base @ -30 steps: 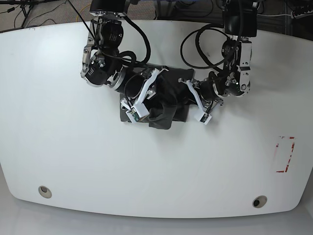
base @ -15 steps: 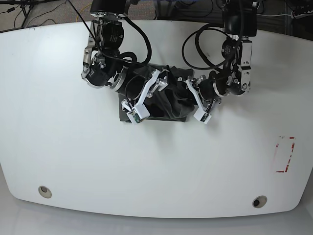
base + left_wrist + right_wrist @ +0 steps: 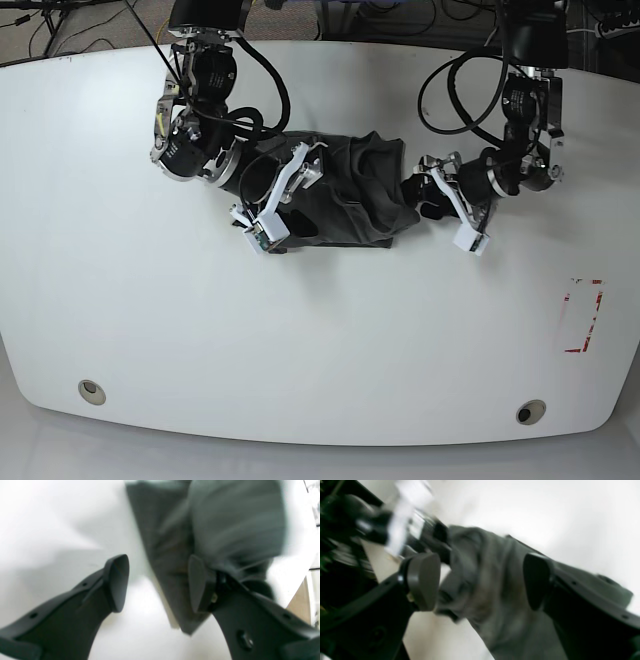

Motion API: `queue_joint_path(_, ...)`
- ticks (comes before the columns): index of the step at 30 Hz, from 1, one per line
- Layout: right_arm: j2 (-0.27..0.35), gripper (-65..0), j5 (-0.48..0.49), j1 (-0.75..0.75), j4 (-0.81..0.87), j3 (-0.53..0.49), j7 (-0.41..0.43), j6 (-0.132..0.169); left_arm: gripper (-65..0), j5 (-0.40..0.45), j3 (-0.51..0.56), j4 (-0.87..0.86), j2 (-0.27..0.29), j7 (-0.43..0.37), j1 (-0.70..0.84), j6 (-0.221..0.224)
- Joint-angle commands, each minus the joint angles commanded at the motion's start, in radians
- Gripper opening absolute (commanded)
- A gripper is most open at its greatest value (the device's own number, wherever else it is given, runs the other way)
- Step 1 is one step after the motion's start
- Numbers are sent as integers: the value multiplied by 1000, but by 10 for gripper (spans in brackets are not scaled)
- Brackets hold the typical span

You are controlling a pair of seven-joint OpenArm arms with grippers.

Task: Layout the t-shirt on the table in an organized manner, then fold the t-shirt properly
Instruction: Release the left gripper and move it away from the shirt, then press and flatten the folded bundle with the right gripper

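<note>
The t-shirt point(image 3: 345, 190) lies bunched on the table point(image 3: 150, 320). Left gripper point(image 3: 157, 582) and right gripper point(image 3: 482, 582) are spread wide, apparently gripping nothing; views blurred.

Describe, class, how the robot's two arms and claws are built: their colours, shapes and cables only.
Both arms are black jointed housings with looping black cables. The left claw and right claw carry white brackets holding small green-marked circuit boards. In the wrist views, each matte black finger ends in a rounded paddle-shaped pad, with small holes along its shank.
</note>
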Motion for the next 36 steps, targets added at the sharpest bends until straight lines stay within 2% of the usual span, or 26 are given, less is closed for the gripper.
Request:
queue_joint_path(3, 0, -192, -6, 2, -3, 5, 0, 0, -290, -74, -74, 49, -69, 0, 26, -3)
queue_joint_path(8, 0, -189, -9, 8, -6, 0, 0, 0, -290, -189, -269, 80, -195, 0, 83, -5)
queue_joint_path(12, -5, -184, -31, 17, -32, -43, 0, 0, -290, -195, -394, 77, -256, 0, 120, -5)
queue_joint_path(13, -6, -187, -61, 43, -49, -69, 2, 0, -290, -195, -454, 74, -278, 0, 138, -5)
queue_joint_path(18, -28, -190, -193, 97, -112, -170, 25, 0, -290, -195, -568, 52, -327, 0, 192, -6)
queue_joint_path(22, -37, -190, -339, 126, -157, -255, 100, 0, -290, -195, -608, 35, -351, 0, 229, -6)
queue_joint_path(28, -43, -190, -517, 166, -227, -379, 150, 0, -290, -195, -654, 34, -347, 0, 292, -6)
queue_joint_path(36, -74, -190, -605, 249, -321, -489, 172, 0, -290, -195, -658, 34, -339, 0, 345, -6)
